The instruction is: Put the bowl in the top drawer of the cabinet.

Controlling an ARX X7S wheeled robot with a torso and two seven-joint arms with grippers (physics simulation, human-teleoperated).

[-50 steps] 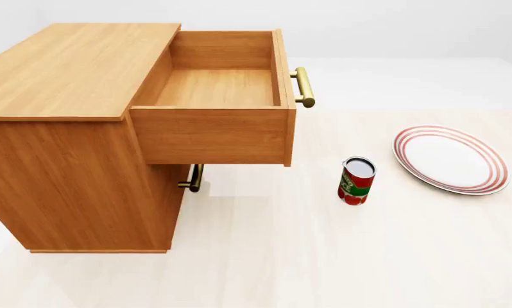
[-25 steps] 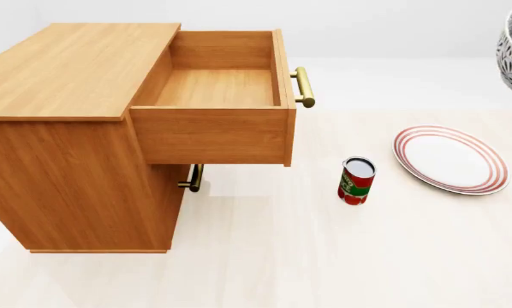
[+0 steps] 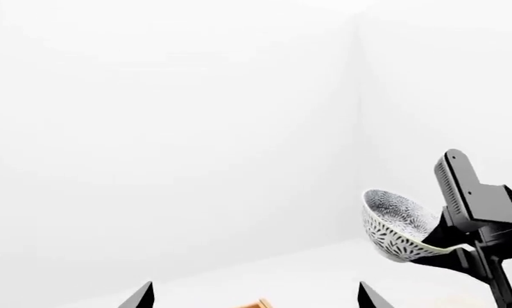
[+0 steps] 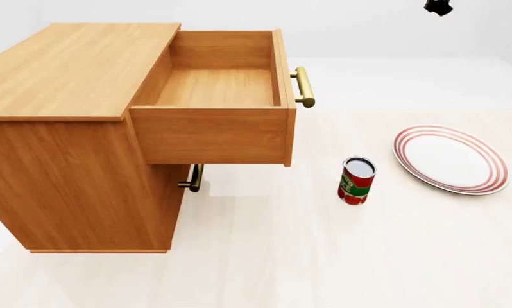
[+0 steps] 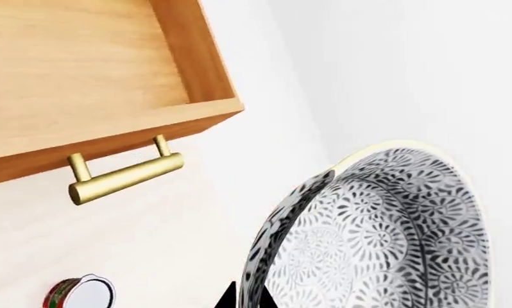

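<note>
speckled blue-grey bowl [image 3: 399,226] hangs gripped in the right gripper [image 3: 461,247] beyond the open top drawer [image 4: 217,86]; left gripper [image 3: 251,295] spread.

A bare simulated test room, not a lived-in home. Plain white walls meet at a featureless corner, and the pale floor [image 4: 324,256] runs flat and unmarked. A few household props stand on it, loosely suggesting a kitchen: a wood-grain cabinet [image 4: 68,147] with its top drawer [image 4: 217,90] pulled out on brass handles, a red-labelled tin can [image 4: 356,181], and a white plate [image 4: 450,158] with red rings. Surfaces look evenly lit and rendered, without wear or clutter.
</note>
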